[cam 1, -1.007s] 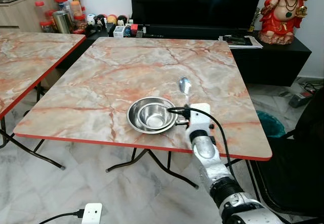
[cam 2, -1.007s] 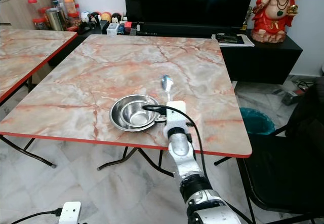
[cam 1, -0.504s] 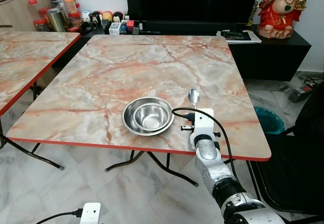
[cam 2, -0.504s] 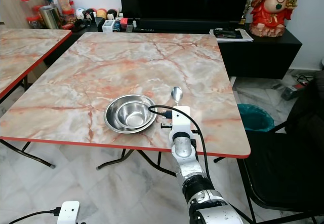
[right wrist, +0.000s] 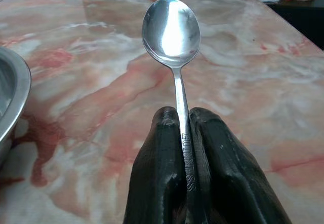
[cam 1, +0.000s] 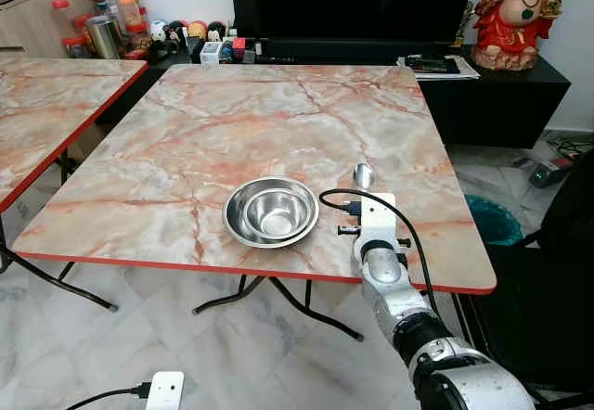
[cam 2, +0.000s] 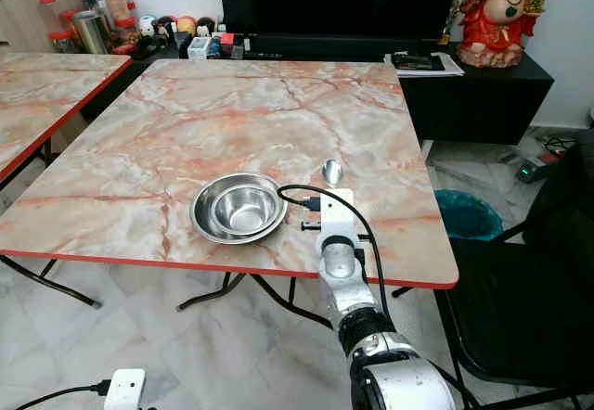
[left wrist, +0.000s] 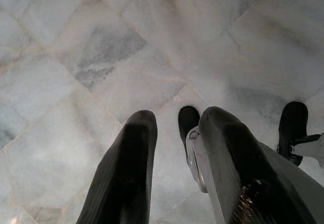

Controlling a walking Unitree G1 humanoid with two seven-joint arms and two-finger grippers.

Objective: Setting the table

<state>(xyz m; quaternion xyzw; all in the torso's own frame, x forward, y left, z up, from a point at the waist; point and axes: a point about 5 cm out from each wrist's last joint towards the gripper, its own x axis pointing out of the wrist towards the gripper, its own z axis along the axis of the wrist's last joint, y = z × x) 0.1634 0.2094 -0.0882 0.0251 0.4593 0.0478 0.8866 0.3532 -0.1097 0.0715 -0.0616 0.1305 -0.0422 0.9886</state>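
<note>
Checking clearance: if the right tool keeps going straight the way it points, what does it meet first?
Way looks free: the right tool, shut on the spoon, faces bare table, bowls off to its left. Depth beyond is unclear.

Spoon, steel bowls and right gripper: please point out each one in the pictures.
spoon [right wrist: 171, 30], right wrist view, on its bowl.
steel bowls [cam 1: 271, 211], left eye view, inside the inner bowl.
right gripper [right wrist: 185, 127], right wrist view, between its fingertips.

Your gripper fingers partly hide the spoon [cam 1: 362, 175] handle at centre frame; the bowl [right wrist: 10, 107] is cut off at the right wrist view's left edge.
</note>
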